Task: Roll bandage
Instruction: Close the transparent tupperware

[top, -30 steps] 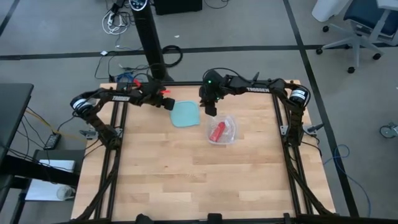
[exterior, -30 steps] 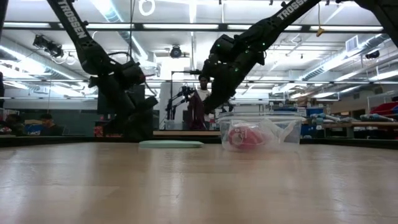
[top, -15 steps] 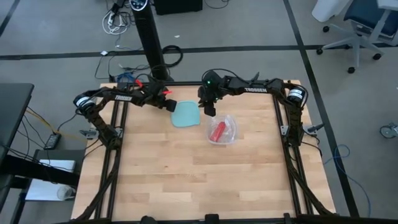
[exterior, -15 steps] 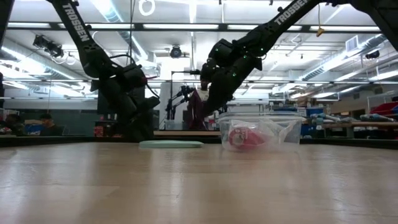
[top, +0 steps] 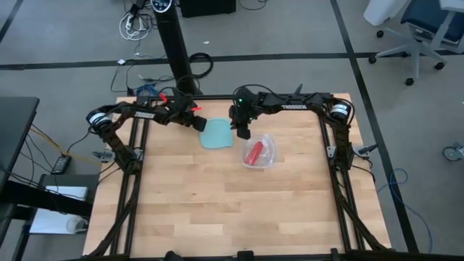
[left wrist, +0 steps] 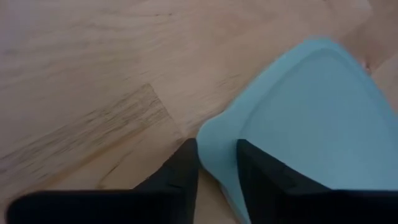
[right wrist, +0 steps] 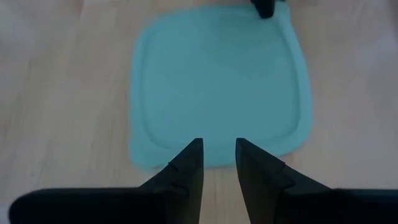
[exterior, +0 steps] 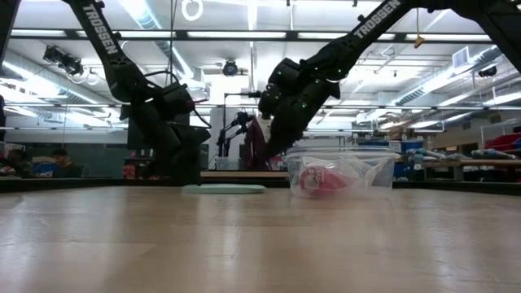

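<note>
The red bandage roll lies inside a clear plastic container at the table's far middle; it also shows in the low view. A light-blue square lid lies flat on the table to the container's left. My left gripper is at the lid's left corner, its fingers close together around that corner. My right gripper hovers over the lid's right edge, between lid and container, fingers a little apart and empty. My left gripper has the lid's left corner between its two fingers, one finger over the lid and one outside its rim. The fingers come slanting down from the table's left. The lid lies flat on the table.
The table's far edge and the dark pole stand just behind both grippers. The wide wooden area toward the near edge holds nothing. People and benches show in the room beyond the table in the low view.
My right gripper has gone a little toward the table's left, away from the container and over the lid's right edge. The lid, the container and the bandage have stayed where they were.
</note>
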You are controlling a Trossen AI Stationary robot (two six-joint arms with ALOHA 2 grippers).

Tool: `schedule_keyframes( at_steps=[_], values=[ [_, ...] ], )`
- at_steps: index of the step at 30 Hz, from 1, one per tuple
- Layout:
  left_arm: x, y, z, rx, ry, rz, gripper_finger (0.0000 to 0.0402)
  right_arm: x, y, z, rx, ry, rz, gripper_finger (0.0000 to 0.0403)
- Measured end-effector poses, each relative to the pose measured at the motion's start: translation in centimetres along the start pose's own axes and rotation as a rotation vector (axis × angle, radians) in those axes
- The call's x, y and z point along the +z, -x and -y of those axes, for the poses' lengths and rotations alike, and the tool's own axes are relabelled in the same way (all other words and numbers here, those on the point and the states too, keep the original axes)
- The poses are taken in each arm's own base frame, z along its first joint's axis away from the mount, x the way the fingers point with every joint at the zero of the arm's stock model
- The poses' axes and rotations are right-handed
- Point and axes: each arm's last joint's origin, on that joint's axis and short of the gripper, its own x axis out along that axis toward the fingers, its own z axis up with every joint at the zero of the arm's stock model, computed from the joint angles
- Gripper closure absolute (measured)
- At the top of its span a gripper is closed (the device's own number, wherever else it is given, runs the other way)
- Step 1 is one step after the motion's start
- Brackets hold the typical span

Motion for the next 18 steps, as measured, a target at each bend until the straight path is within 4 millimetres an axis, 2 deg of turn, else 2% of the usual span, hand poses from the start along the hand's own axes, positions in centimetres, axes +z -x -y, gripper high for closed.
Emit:
schedule_keyframes(
  at_steps=[11,18],
  values=[
    [0.13,-0.05,0.11,-0.013,-0.044,0.017,0.0396,-0.21,-0.02,-0.08,0.009,-0.006,-0.020,0.0312],
    [-0.01,-0.11,0.06,-0.010,-0.044,0.008,0.0401,-0.19,-0.02,-0.07,0.008,-0.006,-0.018,0.0312]
  ],
)
